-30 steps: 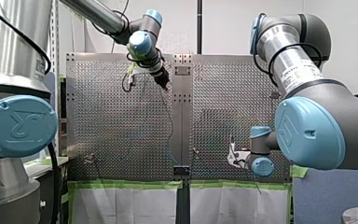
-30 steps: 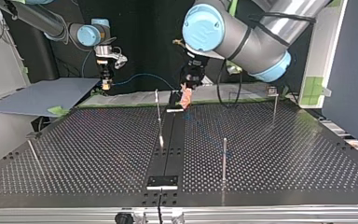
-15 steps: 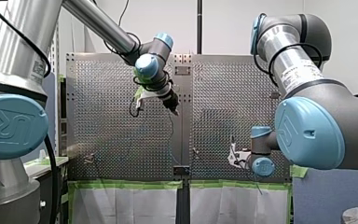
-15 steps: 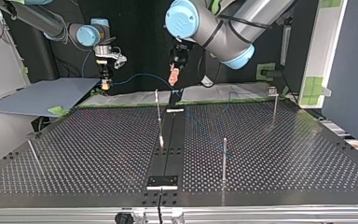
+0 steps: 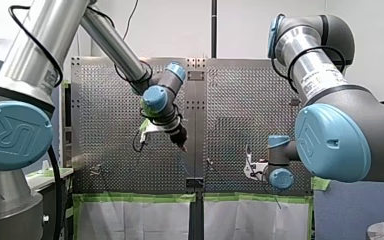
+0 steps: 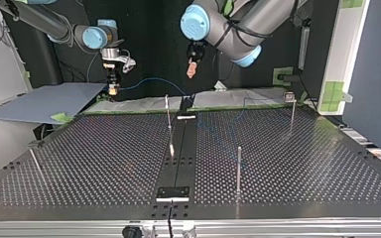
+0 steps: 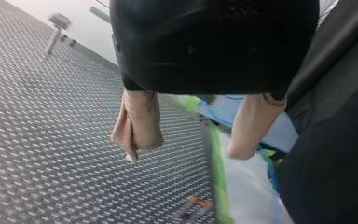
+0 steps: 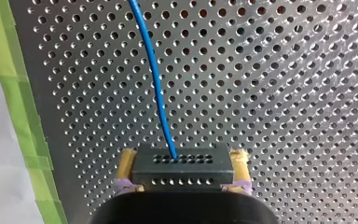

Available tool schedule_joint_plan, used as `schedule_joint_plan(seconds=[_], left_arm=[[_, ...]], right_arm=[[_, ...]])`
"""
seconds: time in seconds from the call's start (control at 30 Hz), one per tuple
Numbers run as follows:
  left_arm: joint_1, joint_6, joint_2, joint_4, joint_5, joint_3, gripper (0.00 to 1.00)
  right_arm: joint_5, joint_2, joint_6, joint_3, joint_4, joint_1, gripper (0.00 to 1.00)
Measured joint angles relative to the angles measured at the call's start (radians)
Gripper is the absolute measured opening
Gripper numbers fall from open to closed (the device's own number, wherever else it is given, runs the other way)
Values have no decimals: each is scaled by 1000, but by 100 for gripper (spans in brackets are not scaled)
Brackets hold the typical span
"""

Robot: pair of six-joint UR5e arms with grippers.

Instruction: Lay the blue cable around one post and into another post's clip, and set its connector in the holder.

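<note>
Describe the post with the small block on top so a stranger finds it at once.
In the top view, take the perforated table and go to its far edge at the view's right, near the green-taped white panel. A thin upright post stands there. Unlike the bare post nearer the camera, it carries a small square block at its tip.

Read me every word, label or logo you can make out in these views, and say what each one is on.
"UR": logo on my left arm's blue cap.
My right arm's blue cap: a logo, too slanted to read.
My left arm's sticker, on its silver tube: too small to read.
My right arm's sticker, on its silver tube: too small to read.
Other views: no text.
</note>
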State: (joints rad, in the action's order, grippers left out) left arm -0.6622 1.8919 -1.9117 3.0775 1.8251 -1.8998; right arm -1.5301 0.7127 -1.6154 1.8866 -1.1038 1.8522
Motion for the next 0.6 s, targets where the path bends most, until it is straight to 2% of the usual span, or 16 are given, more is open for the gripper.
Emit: schedule_joint_plan(seconds=[0.1, 0.3, 0.47, 0.6], left_arm=[[0, 12, -22, -26, -12, -26, 100], [1, 22, -34, -88, -10, -89, 100], [1, 30, -35, -135, -17, -134, 100], [2, 47, -35, -164, -21, -163, 100]], right_arm=[[-2, 0, -4, -2, -2, 2, 0], [-2, 1, 5, -6, 9, 13, 0], [-7, 6, 23, -5, 40, 38, 0], [-32, 28, 37, -5, 61, 68, 0]])
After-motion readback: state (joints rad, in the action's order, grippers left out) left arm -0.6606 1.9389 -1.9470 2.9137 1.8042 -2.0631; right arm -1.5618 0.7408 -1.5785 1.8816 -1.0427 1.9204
